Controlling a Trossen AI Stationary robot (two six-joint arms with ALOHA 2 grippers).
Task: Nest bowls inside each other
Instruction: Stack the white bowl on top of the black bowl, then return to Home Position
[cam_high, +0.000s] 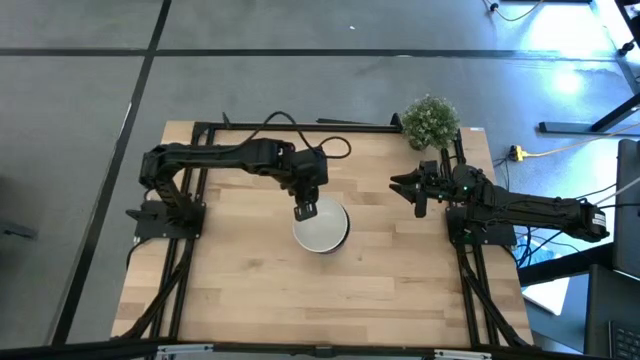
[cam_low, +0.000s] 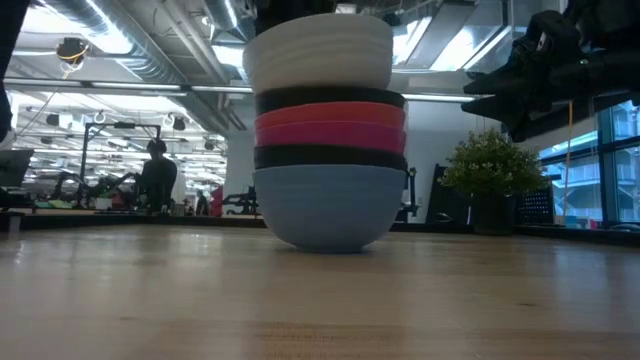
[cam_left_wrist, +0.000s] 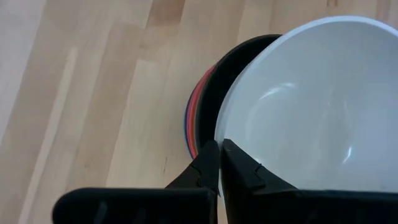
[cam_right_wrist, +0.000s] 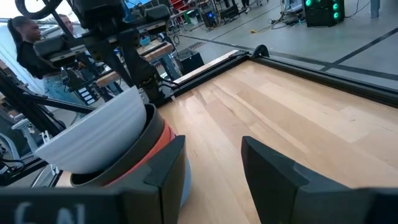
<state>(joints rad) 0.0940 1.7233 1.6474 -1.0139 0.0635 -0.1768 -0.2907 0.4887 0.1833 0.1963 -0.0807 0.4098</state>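
Note:
A stack of nested bowls (cam_low: 328, 150) stands mid-table on the blue bowl (cam_low: 328, 205). Above the blue one come a black, a magenta-pink, a red and a second black bowl. The white bowl (cam_high: 322, 230) is held over the upper black bowl (cam_left_wrist: 233, 68). My left gripper (cam_high: 305, 209) is over the stack's far-left side, shut on the white bowl. My right gripper (cam_high: 412, 188) hangs open above the table to the right of the stack, apart from it, fingers pointing toward it. My left gripper (cam_left_wrist: 220, 167) holds the white bowl by its rim (cam_left_wrist: 217, 146), on the side toward the table's far-left. It pinches the wall with one finger (cam_left_wrist: 242, 171) inside the bowl and one (cam_left_wrist: 205, 168) outside, coming from above and pointing down. The bowl is not yet nested in the stack's top black bowl.
A small green potted plant (cam_high: 430, 120) stands at the table's far right corner, behind my right gripper. A black frame (cam_high: 300, 125) runs along the table's far edge and sides. Bare wood lies near and to the left of the stack. People and desks show in the room beyond.

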